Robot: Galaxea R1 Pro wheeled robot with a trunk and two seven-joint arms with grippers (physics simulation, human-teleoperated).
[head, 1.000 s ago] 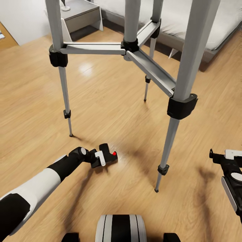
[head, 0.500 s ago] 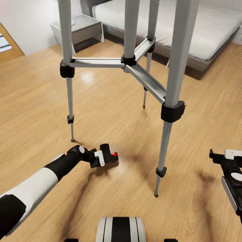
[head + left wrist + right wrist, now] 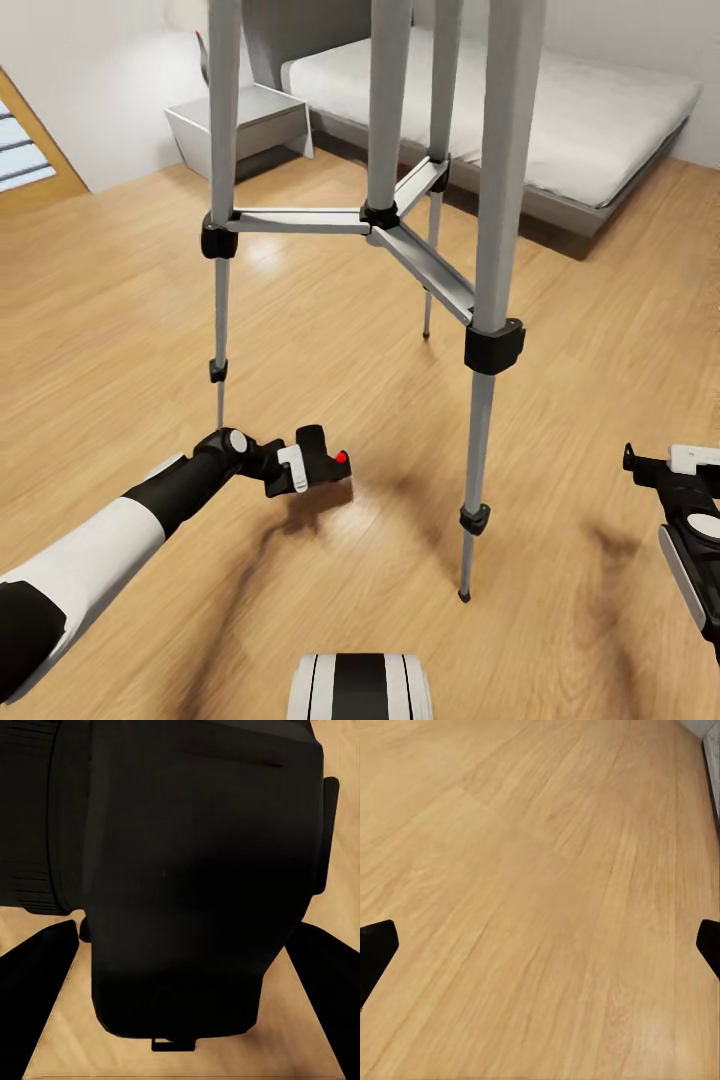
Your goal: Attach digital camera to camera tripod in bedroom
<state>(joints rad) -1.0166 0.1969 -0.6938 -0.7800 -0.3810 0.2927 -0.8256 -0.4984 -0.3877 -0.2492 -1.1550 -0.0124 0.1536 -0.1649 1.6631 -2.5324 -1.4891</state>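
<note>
L hand (image 3: 300, 468) pinches the digital camera (image 3: 322, 465), red button up, held low above the wood floor (image 3: 110, 320), just in front of the camera tripod (image 3: 440, 210) legs. In the L wrist view the camera body (image 3: 202, 870) sits betw. both fingers (image 3: 37, 975). R hand (image 3: 665, 465) is off to the right over bare floor, fingertips (image 3: 375, 952) spread wide. Bed (image 3: 590, 120) & nightstand (image 3: 240, 125) stand behind the tripod.
</note>
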